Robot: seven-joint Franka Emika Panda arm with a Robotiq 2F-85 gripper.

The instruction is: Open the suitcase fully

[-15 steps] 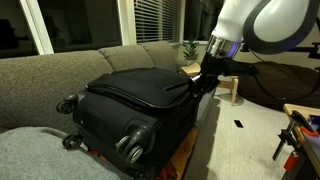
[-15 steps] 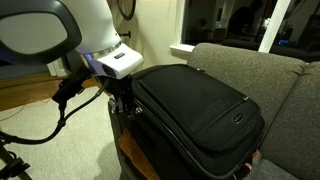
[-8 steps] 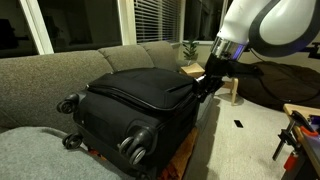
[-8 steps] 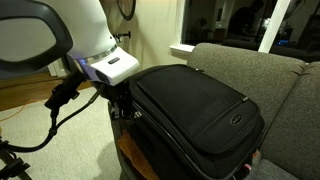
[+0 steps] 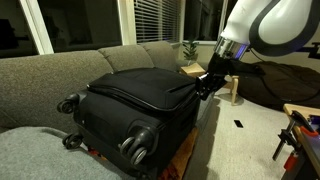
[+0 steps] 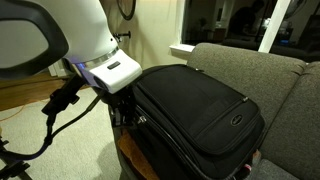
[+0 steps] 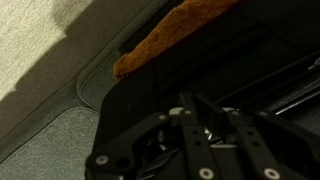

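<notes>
In an exterior view the suitcase (image 5: pixel 135 100) lies on the sofa (image 5: pixel 40 70), lid up, with my gripper (image 5: pixel 205 88) at its corner away from the sofa back. In an exterior view my gripper (image 6: pixel 122 108) touches that corner of the suitcase (image 6: pixel 200 105). In the wrist view my fingers (image 7: pixel 190 140) hang over black fabric, and I cannot tell whether they grip it.

Living room of a home. Shown by: a grey upholstered sofa (image 5: pixel 50 70) along the wall in both exterior views, dark windows with slatted blinds (image 5: pixel 150 22) behind its back edge, pale carpet (image 5: pixel 245 130) in front, and a potted plant (image 5: pixel 188 47) by its far end. A black suitcase (image 5: pixel 135 95) lies flat at the seat's front edge.
</notes>
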